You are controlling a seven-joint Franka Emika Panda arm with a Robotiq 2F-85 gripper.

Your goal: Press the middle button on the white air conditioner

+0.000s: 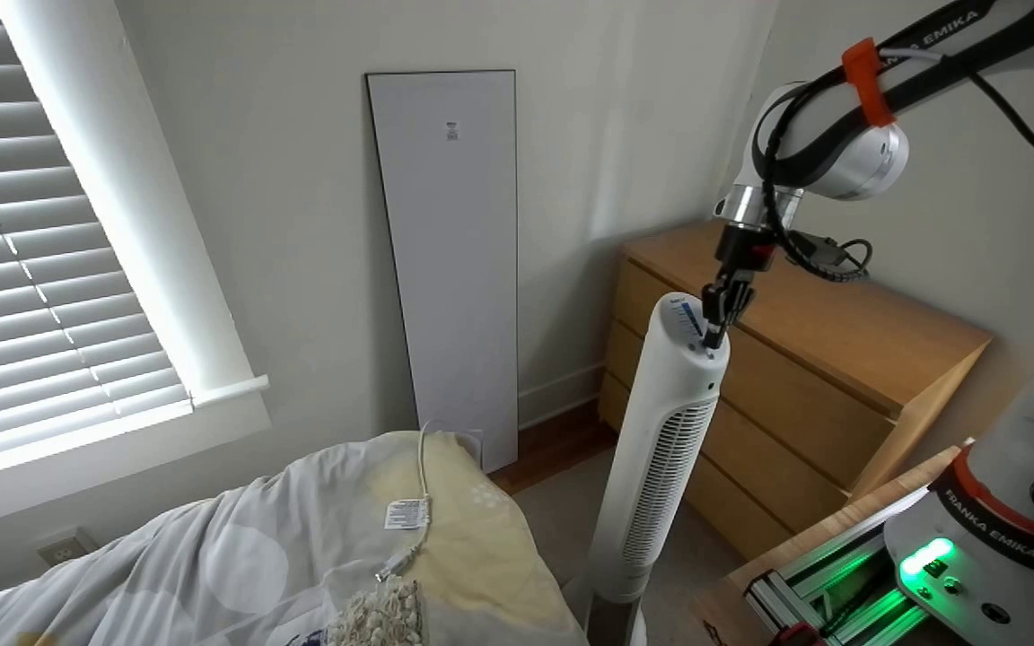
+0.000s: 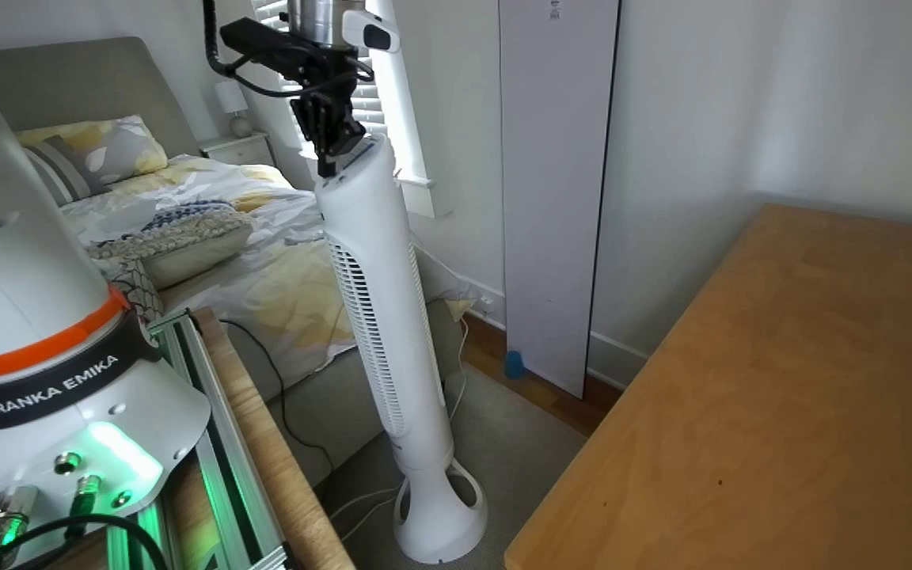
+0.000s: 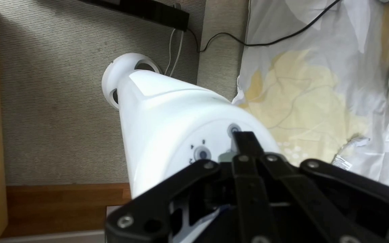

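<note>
Just below the black two-fingered gripper point(image 1: 714, 337), in an exterior view, the tall slim white tower air conditioner point(image 1: 643, 449) is standing, with a light-brown wooden dresser point(image 1: 795, 377) behind the hand. Beyond the hand, in an exterior view, white-and-yellow fabric bedding point(image 2: 298, 293) is showing. In the wrist view, the fingers point(image 3: 247, 145) are lying closed together beside a small round grey control point(image 3: 234, 128); whether they are touching the air conditioner, I cannot tell.
</note>
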